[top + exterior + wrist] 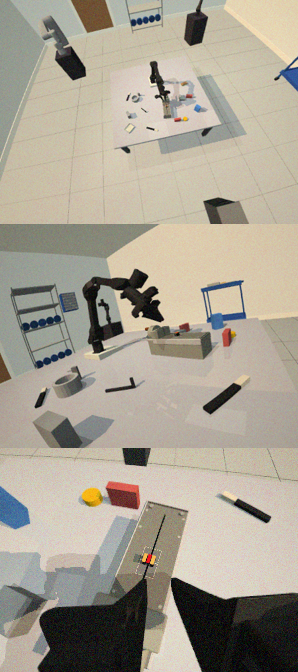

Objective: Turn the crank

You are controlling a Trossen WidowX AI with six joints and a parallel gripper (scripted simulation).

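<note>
The machine (167, 112) (180, 347) (170, 528) is a long grey box with a dark slot along its top. The slide's red pointer (149, 558) sits in the slot between two small brass marks and looks level with them in the wrist view. The grey crank (154, 331) is at the box's end nearest the arm; the fingers hide it in the wrist view. My gripper (162, 97) (159, 317) (158, 582) hangs in the air above the crank end. Its fingers stand a narrow gap apart with nothing between them.
A red block (122, 494) (226, 336), a yellow disc (92, 496) and a blue block (10, 508) lie off to one side of the machine's far end. A black bar with a white tip (246, 506) (225, 394), a grey ring (67, 384), a black L-piece (120, 387) and a grey cube (56, 429) lie on the table.
</note>
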